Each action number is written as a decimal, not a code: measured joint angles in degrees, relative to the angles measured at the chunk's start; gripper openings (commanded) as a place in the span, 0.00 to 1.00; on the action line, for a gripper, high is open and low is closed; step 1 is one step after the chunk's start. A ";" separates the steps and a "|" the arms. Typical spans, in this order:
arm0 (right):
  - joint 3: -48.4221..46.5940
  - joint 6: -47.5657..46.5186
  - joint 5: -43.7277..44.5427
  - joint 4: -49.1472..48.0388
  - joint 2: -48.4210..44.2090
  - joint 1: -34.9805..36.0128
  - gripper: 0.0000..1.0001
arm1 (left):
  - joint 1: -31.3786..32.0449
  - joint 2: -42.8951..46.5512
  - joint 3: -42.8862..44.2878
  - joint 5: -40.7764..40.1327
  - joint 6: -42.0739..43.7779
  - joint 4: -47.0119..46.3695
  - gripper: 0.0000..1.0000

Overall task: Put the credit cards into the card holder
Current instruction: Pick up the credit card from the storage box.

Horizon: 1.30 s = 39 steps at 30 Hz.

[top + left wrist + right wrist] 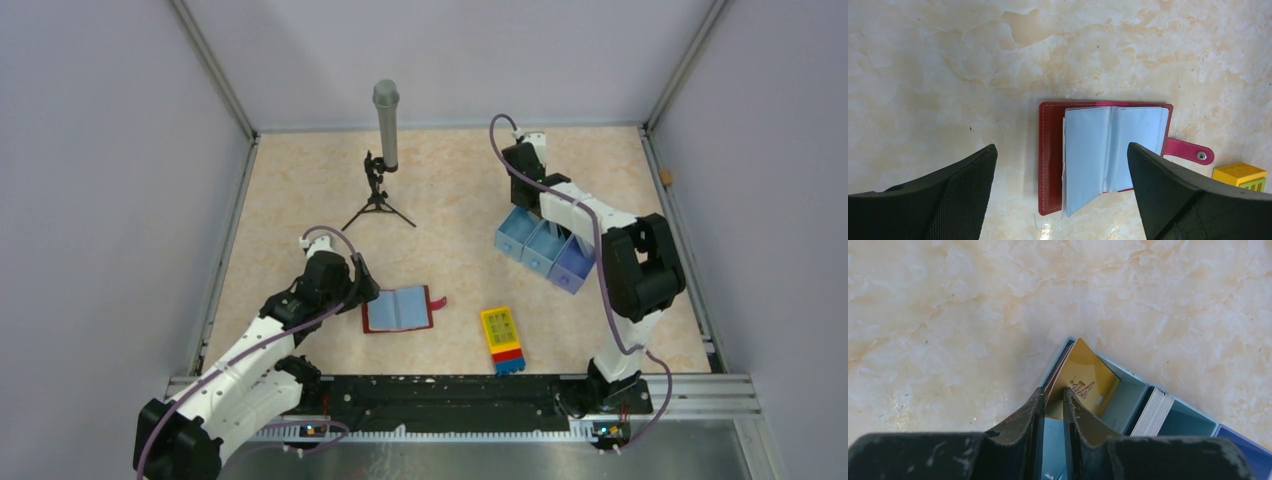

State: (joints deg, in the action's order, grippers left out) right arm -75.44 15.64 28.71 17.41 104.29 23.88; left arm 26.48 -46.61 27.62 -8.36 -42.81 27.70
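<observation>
The card holder lies open on the table, dark red with blue-grey pockets and a red tab at its right. My left gripper is open and empty just above it, fingers on either side. The yellow-gold credit card leans in the end compartment of the light-blue tray, with a dark card's edge behind it. A stack of pale cards stands in the middle compartment. My right gripper reaches into the tray, jaws a narrow gap apart at the gold card's lower edge.
A yellow, red and blue block lies right of the wallet. A grey microphone on a small tripod stands at the back. The tray sits at the right under my right arm. Walls enclose the table.
</observation>
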 measured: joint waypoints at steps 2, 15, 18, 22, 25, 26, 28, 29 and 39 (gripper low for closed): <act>-0.11 0.00 0.04 -0.11 0.15 0.00 0.18 | -0.17 0.00 0.00 0.00 0.13 0.00 0.99; -1.25 -0.04 0.70 0.35 0.15 0.39 0.09 | -0.26 -0.04 -0.57 0.24 0.13 -0.28 0.99; -1.88 -0.09 1.11 0.87 0.15 0.48 0.08 | -0.28 -0.04 -0.63 0.26 0.13 -0.28 0.99; -2.38 -0.20 2.69 1.22 0.15 1.03 0.05 | -0.31 -0.02 -0.63 0.24 0.13 -0.26 0.99; -2.69 -0.52 4.74 1.73 0.13 1.84 0.01 | -0.31 0.02 -0.63 0.20 0.13 -0.15 0.99; -2.69 -0.63 5.49 1.95 0.04 2.12 0.00 | -0.31 0.11 -0.63 0.20 0.15 -0.04 0.99; -2.69 -0.92 7.23 2.56 -0.09 2.84 0.00 | -0.33 0.55 -0.63 0.15 0.17 0.46 0.99; -2.69 -1.09 8.00 2.99 -0.26 3.26 0.00 | -0.33 0.85 -0.63 0.04 0.24 0.66 0.99; -2.54 -2.84 10.08 7.06 -11.91 5.77 0.00 | -0.35 1.90 3.93 1.44 6.21 2.49 0.99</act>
State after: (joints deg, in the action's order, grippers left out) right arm -77.97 12.80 38.79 24.47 92.38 29.65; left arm 26.13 -44.71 31.55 -6.92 -36.60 30.20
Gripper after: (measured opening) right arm 0.004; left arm 0.986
